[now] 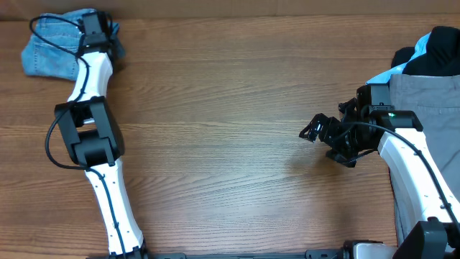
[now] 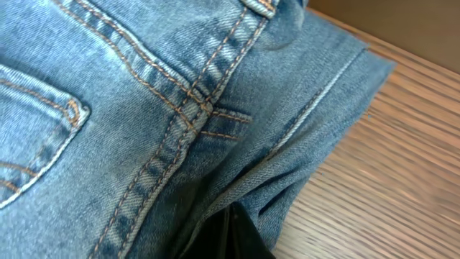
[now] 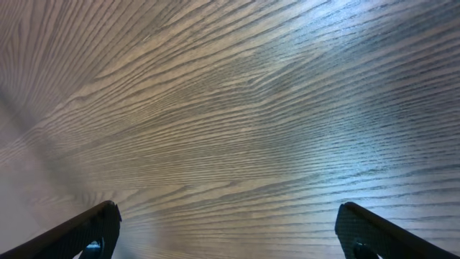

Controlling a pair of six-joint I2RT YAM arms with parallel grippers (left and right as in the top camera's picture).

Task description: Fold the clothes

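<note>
My left pincer (image 1: 97, 25) sits on top of the light-blue denim jeans (image 1: 52, 49), a folded bundle that spreads out beyond it at the far left corner of the table (image 1: 215, 151). In the left wrist view denim fills most of the frame. A dark sliver low in the fold is probably one of my fingers (image 2: 237, 234). I cannot tell whether that pincer is clamped on the cloth or only resting against it.

My right pincer (image 1: 316, 129) hangs over bare wood with its jaws wide apart and nothing between them. Behind it, near my right arm, lie the grey trousers (image 1: 424, 93), with the black garment (image 1: 431, 63) and the pale blue garment (image 1: 440, 39) past them.

I judge the jeans thick, fairly heavy and limp. They should drape and sag rather than hold a shape, though the rough weave should not slip. The doubled seams near the pocket (image 2: 36, 129) and the layered edge look like the firmest places to pinch. A single layer would probably peel away.

By my count there are one pair of jeans, one pair of grey trousers, one black piece, one pale blue piece and two pincers.
</note>
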